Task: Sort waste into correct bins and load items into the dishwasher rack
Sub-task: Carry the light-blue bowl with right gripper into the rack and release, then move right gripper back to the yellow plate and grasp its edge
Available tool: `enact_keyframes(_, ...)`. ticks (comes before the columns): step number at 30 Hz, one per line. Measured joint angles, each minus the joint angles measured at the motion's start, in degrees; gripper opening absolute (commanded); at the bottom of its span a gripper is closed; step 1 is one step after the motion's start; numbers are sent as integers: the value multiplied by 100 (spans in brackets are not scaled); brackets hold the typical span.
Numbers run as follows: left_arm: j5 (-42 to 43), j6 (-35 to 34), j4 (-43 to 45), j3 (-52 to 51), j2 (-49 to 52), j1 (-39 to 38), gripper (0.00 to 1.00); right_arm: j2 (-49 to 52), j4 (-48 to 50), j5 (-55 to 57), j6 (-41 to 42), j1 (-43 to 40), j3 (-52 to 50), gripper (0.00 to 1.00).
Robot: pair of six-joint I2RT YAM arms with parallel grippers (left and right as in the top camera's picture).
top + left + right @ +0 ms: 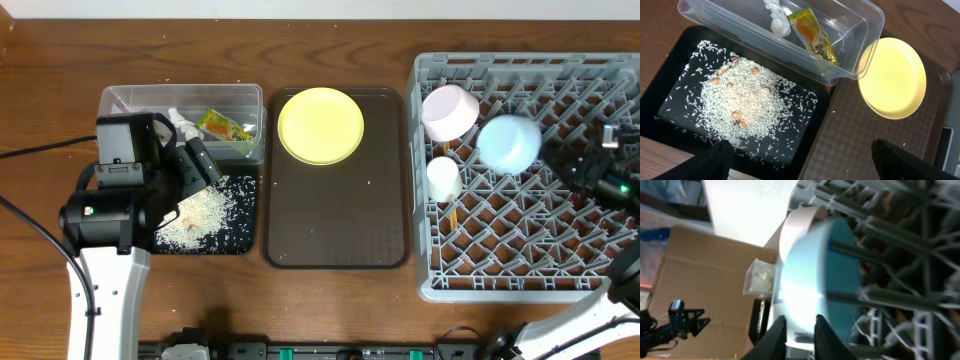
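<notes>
Left wrist, wrapper [815, 37] long axis diag, in tub [850, 30]

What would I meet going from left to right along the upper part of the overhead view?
Crumpled paper scrap → snack wrapper → yellow plate → white bowl → light blue bowl. The white cup is left out, because it sits directly below the white bowl.

Blurred light blue bowl [815, 280] leans among grey rack [900, 255] pegs; white bowl [800, 222] behind — tool [800, 330] just below.
</notes>
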Motion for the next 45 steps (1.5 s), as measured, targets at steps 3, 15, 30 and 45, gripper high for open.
enact_keyframes(3,0,0,0,0,0,0,91,0,-31,186,186,-66,17,29)
enact_keyframes(15,0,0,0,0,0,0,91,-1169,0,2267,1384,352,584,32)
enact_keyframes(30,2,0,0,0,0,0,91,-3364,1049,4918,2662,4461,822,37)
enact_keyframes(45,0,0,0,0,0,0,91,-1731,3300,6653,3289,7936,824,53)
